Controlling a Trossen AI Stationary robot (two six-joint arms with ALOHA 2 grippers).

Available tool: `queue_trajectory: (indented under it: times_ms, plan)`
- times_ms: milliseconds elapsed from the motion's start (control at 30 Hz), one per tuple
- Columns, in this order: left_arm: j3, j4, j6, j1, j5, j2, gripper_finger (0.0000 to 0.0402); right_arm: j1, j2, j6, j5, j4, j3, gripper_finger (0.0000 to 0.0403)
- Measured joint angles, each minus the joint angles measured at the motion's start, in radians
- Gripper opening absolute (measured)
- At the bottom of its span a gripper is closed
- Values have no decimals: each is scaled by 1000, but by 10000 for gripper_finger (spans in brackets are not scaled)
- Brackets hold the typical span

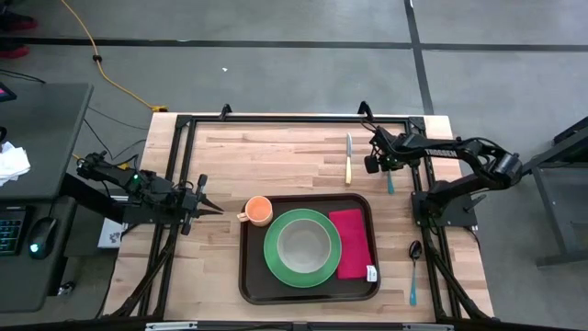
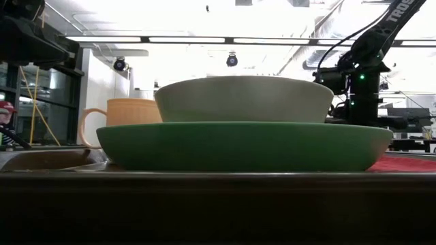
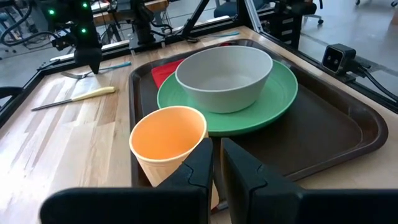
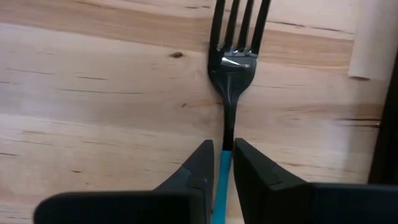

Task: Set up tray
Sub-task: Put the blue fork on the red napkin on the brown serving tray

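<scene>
Wooden slatted table [image 1: 276,147] carries the large dark brown rectangular plastic tray [image 1: 253,276] near its front edge.
Right gripper [image 4: 222,163], beyond the tray's far right corner, is closing around a blue-handled metal fork [image 4: 233,68]; left gripper [image 3: 215,163] hovers nearly closed, empty.

Wooden table [image 1: 276,152] — on it: tray [image 1: 253,280], knife [image 1: 348,158], fork [image 1: 389,181], spoon [image 1: 414,267].

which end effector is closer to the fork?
Right. The right end effector straddles the fork handle; the left end effector sits across the table beside the cup.
</scene>
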Motion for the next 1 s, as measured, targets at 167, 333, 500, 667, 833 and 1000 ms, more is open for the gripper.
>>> queue_trajectory:
  times_ms: [167,333,500,667,833,1000]
  plan:
    - [0,-1,0,0,0,0,62,1,1,0,-2,6,-2,18]
    - [0,-2,0,0,0,0,62,2,2,-1,-2,6,-2,3]
    - [0,-2,1,0,0,0,62,2,2,-1,-4,4,-2,3]
    - [0,-9,1,0,0,0,62,2,6,-2,-9,-58,44,2]
    - [0,-10,2,0,0,0,62,4,9,-25,-33,-119,129,1]
    - [0,-21,3,0,0,1,62,4,7,-23,-29,-187,195,1]
